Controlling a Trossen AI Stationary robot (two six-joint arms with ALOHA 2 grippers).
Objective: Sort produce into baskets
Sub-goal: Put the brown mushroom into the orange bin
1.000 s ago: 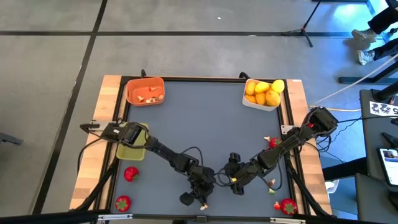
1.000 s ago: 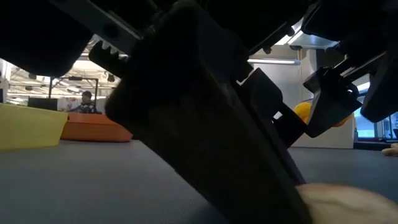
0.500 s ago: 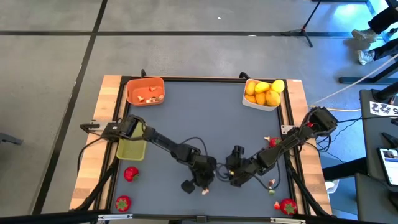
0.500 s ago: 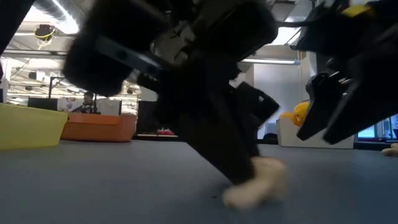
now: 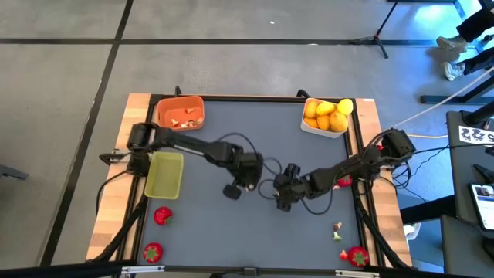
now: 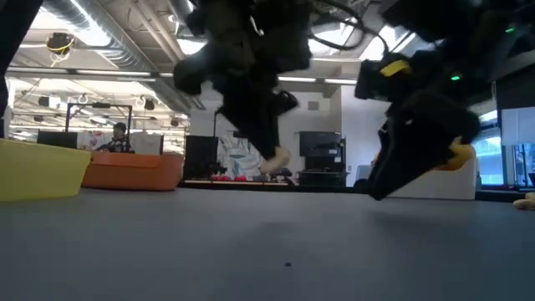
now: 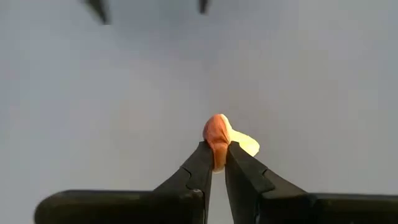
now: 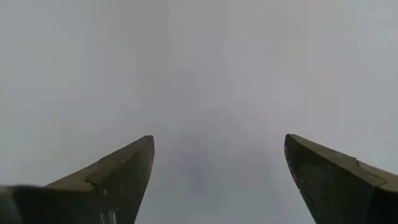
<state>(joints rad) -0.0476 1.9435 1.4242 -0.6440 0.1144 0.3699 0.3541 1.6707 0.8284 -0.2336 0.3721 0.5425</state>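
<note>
Between the clenched jaws of the left gripper [image 7: 214,163] a small pale-and-orange produce bit [image 7: 217,135] is pinched, clear of the table [image 5: 255,139]. Carriage over the orange basket [image 5: 181,113] is advised before release. Right gripper [image 8: 217,174] jaws are spread, nothing between them.

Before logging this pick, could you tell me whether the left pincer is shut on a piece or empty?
Shut on a piece: the left pincer pinches a small pale-and-orange bit between its fingertips, lifted clear of the table.

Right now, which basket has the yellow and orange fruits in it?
The white basket at the table's far right corner; the orange basket holds small bits, and the yellow-green basket looks empty.
</note>
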